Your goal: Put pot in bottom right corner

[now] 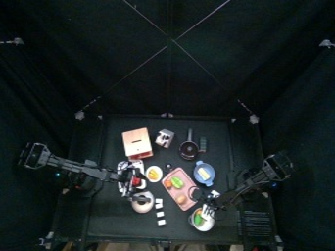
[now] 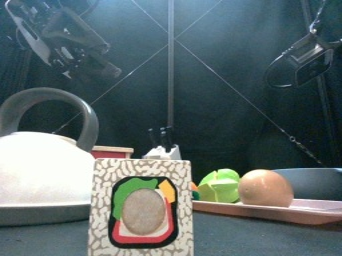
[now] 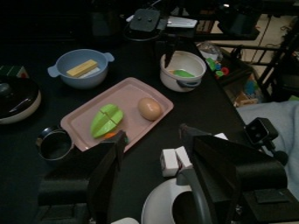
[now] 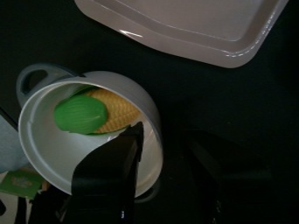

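jaws of the right gripper (image 4: 158, 179) spread over the pot (image 4: 87, 131); we judge it rigid, light, slick; pinch its rim beside the pink tray (image 4: 187, 31).

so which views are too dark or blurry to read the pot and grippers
Top view: dim, the pot is a small blob. Front view: near things soft, the pot not seen, arms dark overhead. Left wrist view: dim, the left gripper close and blurred. Right wrist view: the right gripper is a black smear over the pot's rim.
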Controlling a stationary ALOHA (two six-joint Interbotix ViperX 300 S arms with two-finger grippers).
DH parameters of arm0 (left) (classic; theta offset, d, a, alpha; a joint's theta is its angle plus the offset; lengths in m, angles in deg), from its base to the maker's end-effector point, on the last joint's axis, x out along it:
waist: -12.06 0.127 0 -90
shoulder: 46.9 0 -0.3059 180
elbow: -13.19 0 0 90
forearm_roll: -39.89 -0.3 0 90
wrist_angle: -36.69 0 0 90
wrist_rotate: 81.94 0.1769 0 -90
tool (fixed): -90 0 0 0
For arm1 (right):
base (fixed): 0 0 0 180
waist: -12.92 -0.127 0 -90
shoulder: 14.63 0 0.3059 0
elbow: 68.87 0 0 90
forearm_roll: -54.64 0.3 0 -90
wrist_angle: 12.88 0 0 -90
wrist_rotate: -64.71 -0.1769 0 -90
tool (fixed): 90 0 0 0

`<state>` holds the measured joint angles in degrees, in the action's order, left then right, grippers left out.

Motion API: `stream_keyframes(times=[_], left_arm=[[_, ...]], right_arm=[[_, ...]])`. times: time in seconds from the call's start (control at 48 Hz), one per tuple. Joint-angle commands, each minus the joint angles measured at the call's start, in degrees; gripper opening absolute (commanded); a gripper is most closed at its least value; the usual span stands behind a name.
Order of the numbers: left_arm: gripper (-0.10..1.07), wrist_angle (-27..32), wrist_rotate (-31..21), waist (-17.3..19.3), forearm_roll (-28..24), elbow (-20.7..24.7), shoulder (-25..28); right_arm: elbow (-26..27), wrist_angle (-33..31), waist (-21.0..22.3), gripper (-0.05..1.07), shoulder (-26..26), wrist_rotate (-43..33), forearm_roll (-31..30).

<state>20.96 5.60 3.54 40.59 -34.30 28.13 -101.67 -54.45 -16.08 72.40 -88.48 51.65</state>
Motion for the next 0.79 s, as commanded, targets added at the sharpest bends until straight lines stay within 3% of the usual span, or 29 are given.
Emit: stream_keyframes(times=[0.0,0.542,0.771], left_arm=[[0.89,-0.5,0.0,0.2,0.1,0.6,-0.2],[0.89,-0.5,0.0,0.1,0.1,0.3,-0.1],[0.89,-0.4,0.2,0.2,0.1,0.3,-0.2]], right_arm=[[1.4,-0.2,0.1,0.74,1.3,0.2,0.0],[4.8,-3.9,0.0,0.74,0.6,0.0,-1.1],[10.0,-5.2,1.1,0.74,0.6,-0.7,-1.5]])
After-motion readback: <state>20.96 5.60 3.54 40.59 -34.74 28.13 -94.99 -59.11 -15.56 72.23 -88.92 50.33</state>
